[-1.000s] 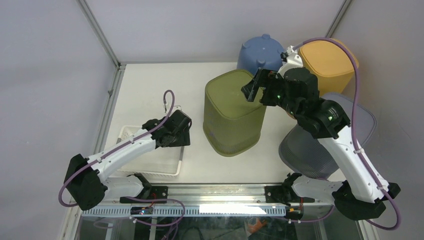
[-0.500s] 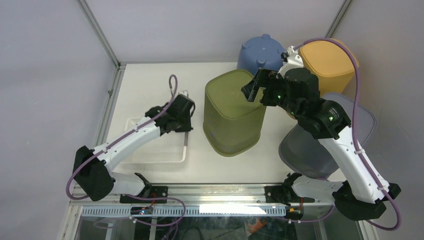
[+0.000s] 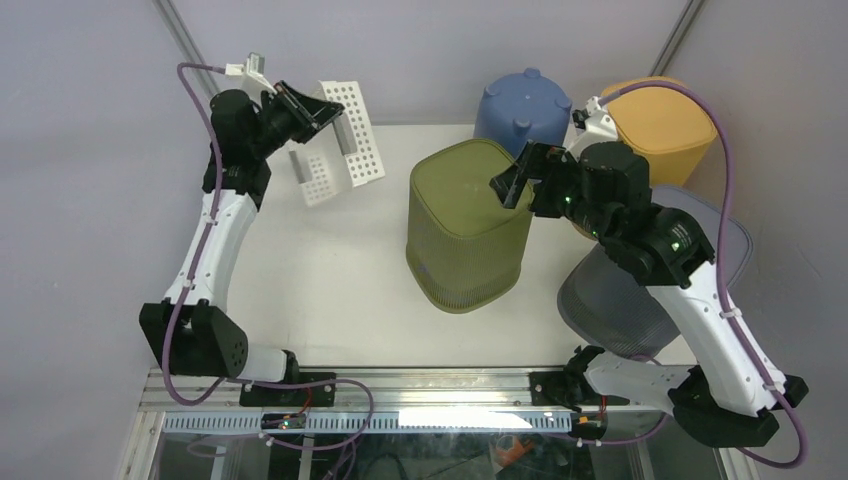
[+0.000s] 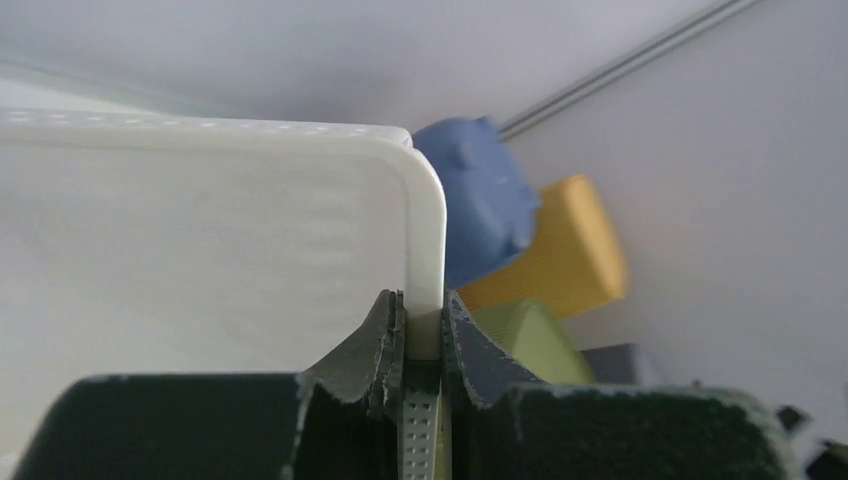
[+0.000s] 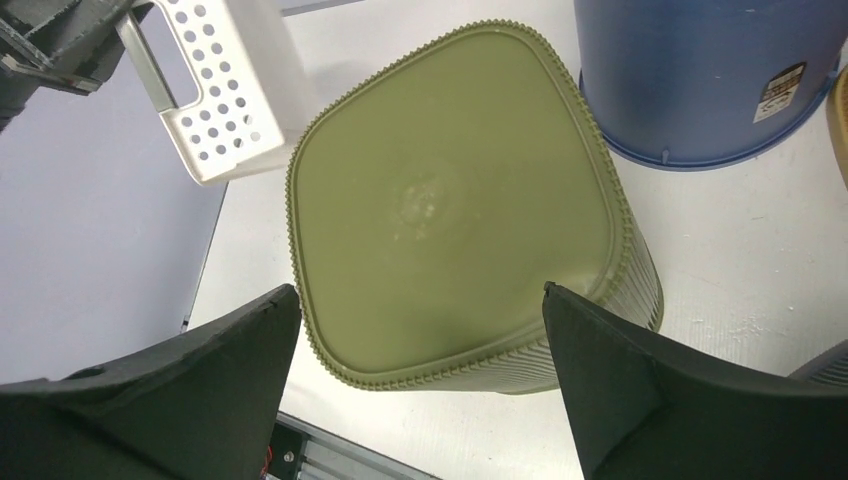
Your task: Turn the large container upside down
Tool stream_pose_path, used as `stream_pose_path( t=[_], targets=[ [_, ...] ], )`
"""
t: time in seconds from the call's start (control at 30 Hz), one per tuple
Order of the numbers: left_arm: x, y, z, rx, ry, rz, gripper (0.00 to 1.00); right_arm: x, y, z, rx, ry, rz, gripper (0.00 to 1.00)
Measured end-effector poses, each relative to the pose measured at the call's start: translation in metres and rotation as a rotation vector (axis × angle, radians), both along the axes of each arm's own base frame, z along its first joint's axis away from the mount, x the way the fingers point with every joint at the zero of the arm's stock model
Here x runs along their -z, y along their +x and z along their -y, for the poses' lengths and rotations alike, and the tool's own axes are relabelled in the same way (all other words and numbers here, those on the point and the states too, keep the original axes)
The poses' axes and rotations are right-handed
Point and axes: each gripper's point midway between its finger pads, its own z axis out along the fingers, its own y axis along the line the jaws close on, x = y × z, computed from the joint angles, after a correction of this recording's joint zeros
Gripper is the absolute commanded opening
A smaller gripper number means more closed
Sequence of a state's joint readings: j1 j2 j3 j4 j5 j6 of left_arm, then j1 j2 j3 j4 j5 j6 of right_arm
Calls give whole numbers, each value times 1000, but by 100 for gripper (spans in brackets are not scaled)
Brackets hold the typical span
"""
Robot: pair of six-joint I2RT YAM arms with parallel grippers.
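The large container, a white perforated basket, hangs tipped on its side in the air over the table's far left corner. My left gripper is shut on its rim. In the left wrist view the rim is pinched between the two pads at my left gripper. The basket also shows at the top left of the right wrist view. My right gripper hovers open above the green bin, its fingers wide apart around nothing.
The ribbed green bin stands bottom up at mid table. A blue bucket and a yellow bin stand bottom up behind it. A grey bin lies at the right under my right arm.
My left gripper closed on the white basket's rim at the near left, then carried it up and to the far left corner, tipping it on its side. The right arm barely moved.
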State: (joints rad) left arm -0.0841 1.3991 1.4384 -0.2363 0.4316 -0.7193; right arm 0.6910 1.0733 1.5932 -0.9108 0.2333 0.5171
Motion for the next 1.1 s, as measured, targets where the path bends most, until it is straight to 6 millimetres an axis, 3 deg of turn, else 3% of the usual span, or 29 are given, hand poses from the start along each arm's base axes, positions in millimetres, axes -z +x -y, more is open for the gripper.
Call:
stream_pose_path(
  t=[0.1,0.23,0.4,0.6,0.83,1.1],
  targets=[
    [-15,4,-2,80,-210,77,0,-3,-6,8,12,3,10,96],
    [-18,7,-11,181,-456,140,0,-8,-14,17,25,7,23,96],
    [11,4,-21,262,-665,134,0,-8,-14,18,27,8,24,96],
    [47,2,-33,254,-811,13,0,1,-13,16,23,-1,1,96],
    [57,5,-44,230,-859,-35,0,5,-13,14,21,0,-10,96],
    [78,48,-66,219,-937,-130,0,11,-12,10,11,-6,-29,96]
  ],
)
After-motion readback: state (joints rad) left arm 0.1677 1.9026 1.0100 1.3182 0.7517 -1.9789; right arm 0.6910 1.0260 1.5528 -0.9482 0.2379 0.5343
